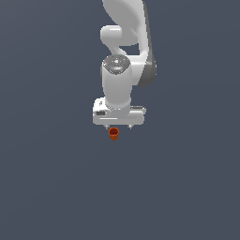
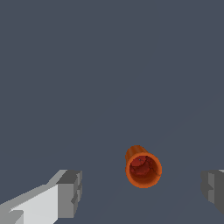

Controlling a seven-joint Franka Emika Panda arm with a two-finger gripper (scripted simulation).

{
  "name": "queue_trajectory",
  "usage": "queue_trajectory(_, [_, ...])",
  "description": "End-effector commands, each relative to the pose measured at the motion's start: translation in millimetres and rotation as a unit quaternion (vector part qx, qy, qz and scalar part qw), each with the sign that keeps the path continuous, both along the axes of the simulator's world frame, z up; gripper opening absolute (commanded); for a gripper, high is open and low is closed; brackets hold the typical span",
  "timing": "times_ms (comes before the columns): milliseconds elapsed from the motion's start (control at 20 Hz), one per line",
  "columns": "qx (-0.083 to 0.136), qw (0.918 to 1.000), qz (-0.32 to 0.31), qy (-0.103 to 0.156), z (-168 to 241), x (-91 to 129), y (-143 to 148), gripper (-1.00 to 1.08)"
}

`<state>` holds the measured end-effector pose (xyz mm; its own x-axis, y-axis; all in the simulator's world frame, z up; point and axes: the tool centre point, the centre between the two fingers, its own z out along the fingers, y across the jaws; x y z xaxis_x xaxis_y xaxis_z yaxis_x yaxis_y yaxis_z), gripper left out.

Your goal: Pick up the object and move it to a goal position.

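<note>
In the exterior view the white arm (image 1: 123,51) comes down from the top edge, and everything else can be placed against it. To its left there is only the flat grey-blue table (image 1: 47,164), plain and unmarked. The arm itself stands about mid-frame: a thick curved link at the top, a rounded joint below it, then a stout upright wrist section with a grey disc cap facing the camera. Under the wrist sits the wide, flat body of the gripper (image 1: 119,126), spanning more to either side than the wrist above it. Two short fingertips (image 1: 108,126) poke down from its underside.

The cup (image 1: 114,133), a tiny orange-red cylinder, shows just below the gripper body, a little toward the exterior view's left of the wrist's centre line and between the two fingertips. Whether it rests on the table cannot be told from this view.

The wrist view looks down along the gripper (image 2: 142,189). One finger (image 2: 68,192), white with a grey pad, stands at one side, and the grey pad of the other just enters at the opposite edge. The gripper is spread wide. The cup (image 2: 143,167) lies between them, well clear of both pads and nearer the second one, its darker red hollow mouth turned toward the camera.

To the right of the arm the table continues, again bare grey-blue.
</note>
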<state>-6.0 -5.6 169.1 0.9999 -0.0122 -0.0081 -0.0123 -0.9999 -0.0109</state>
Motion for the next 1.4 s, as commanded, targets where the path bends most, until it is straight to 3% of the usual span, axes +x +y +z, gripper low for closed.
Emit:
queue_trajectory(0, [0.0,1.0,-0.007,0.0,-2,-1,-1,1.0])
queue_trajectory(550, [-0.001,0.9953,-0.096,0.0,-32,-15,-9,1.0])
queue_trajectory(950, [-0.003,0.9804,-0.197,-0.001,-62,-33,-20,1.0])
queue_trajectory(1350, [-0.006,0.9676,-0.252,-0.002,-78,-44,-27,1.0])
